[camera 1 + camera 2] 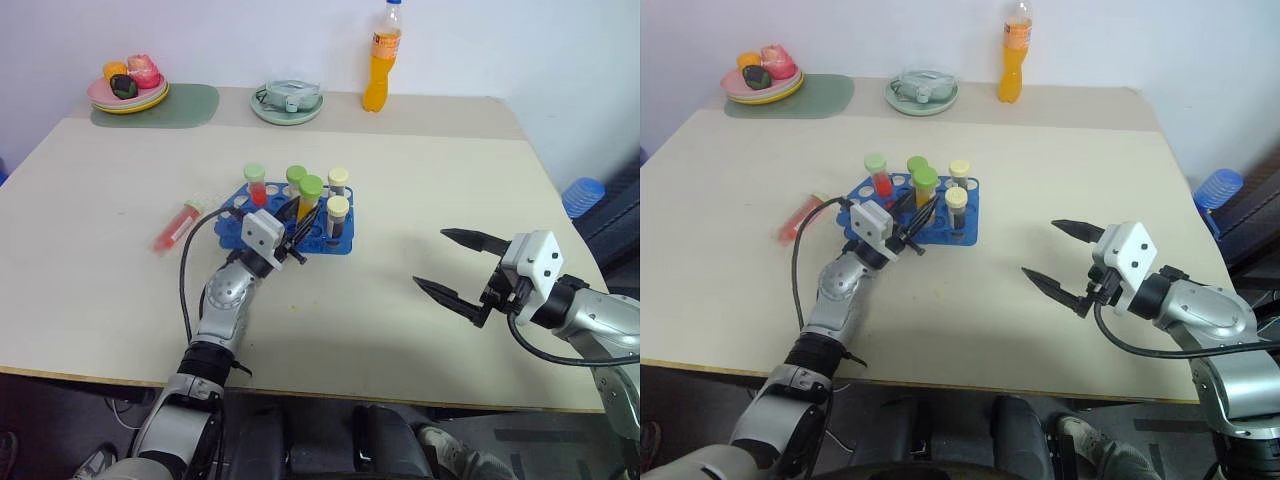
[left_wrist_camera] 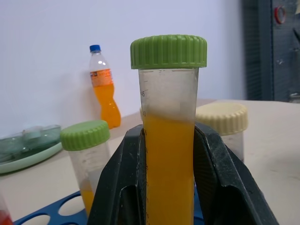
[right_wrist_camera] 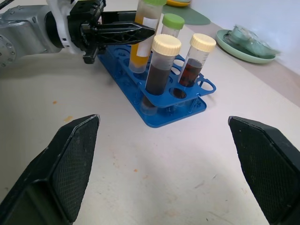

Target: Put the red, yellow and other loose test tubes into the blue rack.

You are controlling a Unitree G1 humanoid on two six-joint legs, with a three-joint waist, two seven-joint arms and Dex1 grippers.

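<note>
Over the near side of the blue plastic rack (image 1: 290,225), our left gripper (image 1: 300,240) is clamped on the green-capped tube of yellow-orange liquid (image 1: 309,197), upright in or just above a hole.

We hold that tube by its body below the cap so it stays vertical and can slide straight into its hole; whether its base is seated we cannot tell. Beyond our left fingertips stand the other racked tubes: a red one with a green cap (image 1: 256,184), another green-capped one (image 1: 296,178), and two cream-capped dark ones (image 1: 338,214). To the left of that gripper, well apart, a loose red tube (image 1: 177,226) lies flat on the beige table (image 1: 420,180), probably next. Our right gripper (image 1: 459,269) hangs spread wide and empty, far right of the rack, likely kept clear.
</note>
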